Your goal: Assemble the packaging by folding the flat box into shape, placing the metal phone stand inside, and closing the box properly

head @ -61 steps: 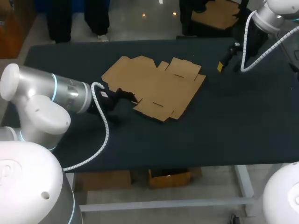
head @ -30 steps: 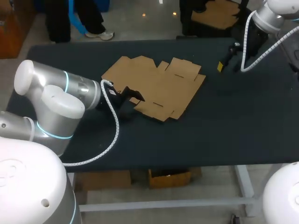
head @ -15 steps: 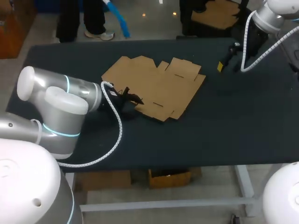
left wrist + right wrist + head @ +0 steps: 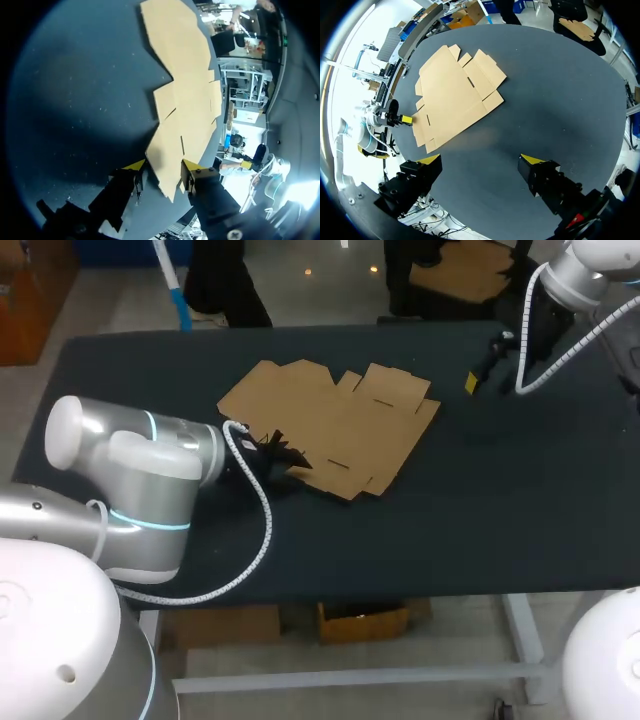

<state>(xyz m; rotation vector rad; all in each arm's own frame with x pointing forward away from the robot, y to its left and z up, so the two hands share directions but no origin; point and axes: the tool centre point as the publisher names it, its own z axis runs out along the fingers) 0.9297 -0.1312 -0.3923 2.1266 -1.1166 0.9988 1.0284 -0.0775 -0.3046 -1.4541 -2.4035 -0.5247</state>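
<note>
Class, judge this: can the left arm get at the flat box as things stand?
Probably yes. The left gripper is open, its fingers either side of the box's near edge, and nothing lies in the way.

Silver-white left arm (image 4: 150,465), cyan ring (image 4: 150,522), coiled white cable (image 4: 267,525).

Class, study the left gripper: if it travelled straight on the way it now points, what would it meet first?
The flat box: its nearest flap sits between the open jaws of the left gripper. Whether it would hit or skim the cardboard is unclear.
</note>
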